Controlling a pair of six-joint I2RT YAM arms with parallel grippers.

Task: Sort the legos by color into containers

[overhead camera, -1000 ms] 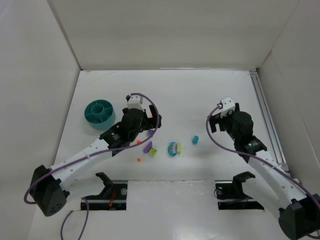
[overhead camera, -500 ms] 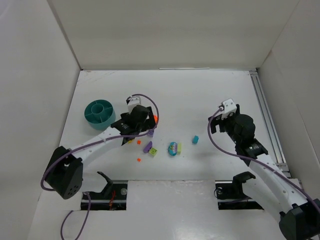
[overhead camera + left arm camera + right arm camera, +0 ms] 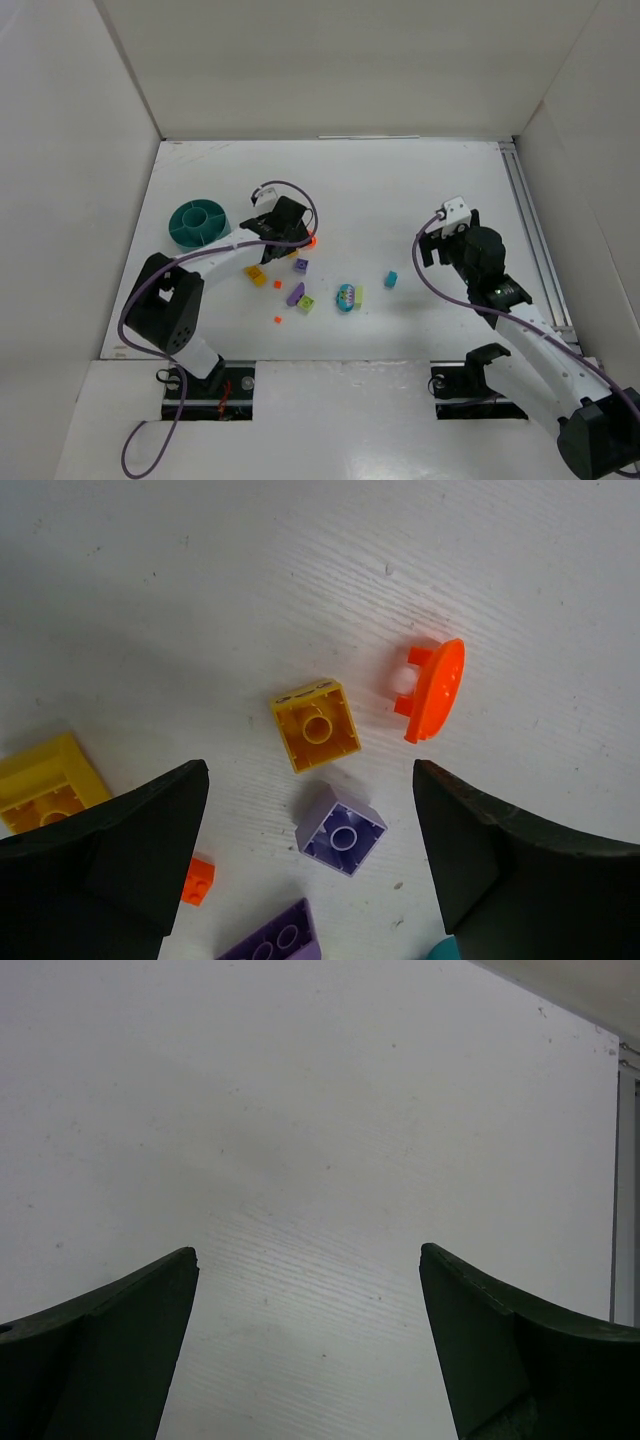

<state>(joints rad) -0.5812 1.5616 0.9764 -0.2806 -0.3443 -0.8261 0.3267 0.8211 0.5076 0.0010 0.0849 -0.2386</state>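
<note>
The legos lie scattered mid-table. Under my open left gripper lies a purple brick, studs down, untouched between the jaws. Just beyond it sit an orange-yellow brick and an orange round piece. A yellow brick, a tiny orange bit and a purple slope lie nearer. The teal tub stands left of the gripper. My right gripper hangs open over bare table.
A lime brick, a cyan-and-lime cluster, a lone cyan brick and an orange bit lie between the arms. White walls enclose the table; a metal rail runs along the right edge.
The left arm folded back and its gripper came down toward the table, uncovering the yellow and purple bricks; its jaws narrowed a little. The right arm barely moved.
</note>
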